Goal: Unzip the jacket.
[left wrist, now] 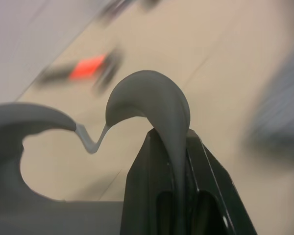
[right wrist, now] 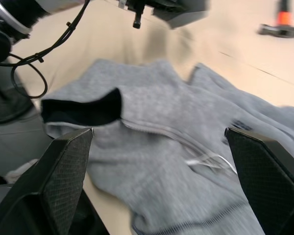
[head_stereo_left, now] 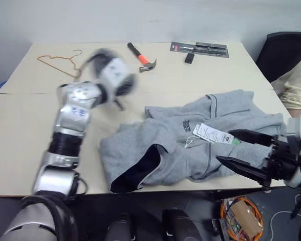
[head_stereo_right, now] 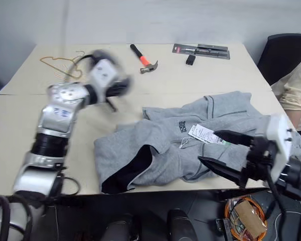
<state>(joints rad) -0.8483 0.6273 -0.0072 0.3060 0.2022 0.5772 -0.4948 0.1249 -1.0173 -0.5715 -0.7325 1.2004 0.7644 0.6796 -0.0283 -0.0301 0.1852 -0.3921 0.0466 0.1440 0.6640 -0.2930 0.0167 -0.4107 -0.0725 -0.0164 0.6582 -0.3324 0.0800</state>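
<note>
The light-grey fleece jacket (head_stereo_left: 190, 145) lies crumpled on the table's near right part. Its dark navy lining (head_stereo_left: 140, 173) is folded out at the front left, and a white-green tag (head_stereo_left: 210, 133) lies on its chest. The silver zipper (right wrist: 157, 132) runs across the middle in the right wrist view. My right gripper (head_stereo_left: 231, 149) hovers open at the jacket's right edge, pointing left over the fabric, with nothing between its fingers (right wrist: 63, 176). My left gripper (head_stereo_right: 110, 103) is blurred and shut, above bare table just left of the collar, apart from the jacket.
A hammer (head_stereo_left: 142, 57) with an orange grip, a wire hanger (head_stereo_left: 60, 63), a packaged tool (head_stereo_left: 199, 48) and a small black item (head_stereo_left: 189, 57) lie along the table's far side. A black chair (head_stereo_left: 286, 50) and a cream garment (head_stereo_left: 296, 85) are at the right.
</note>
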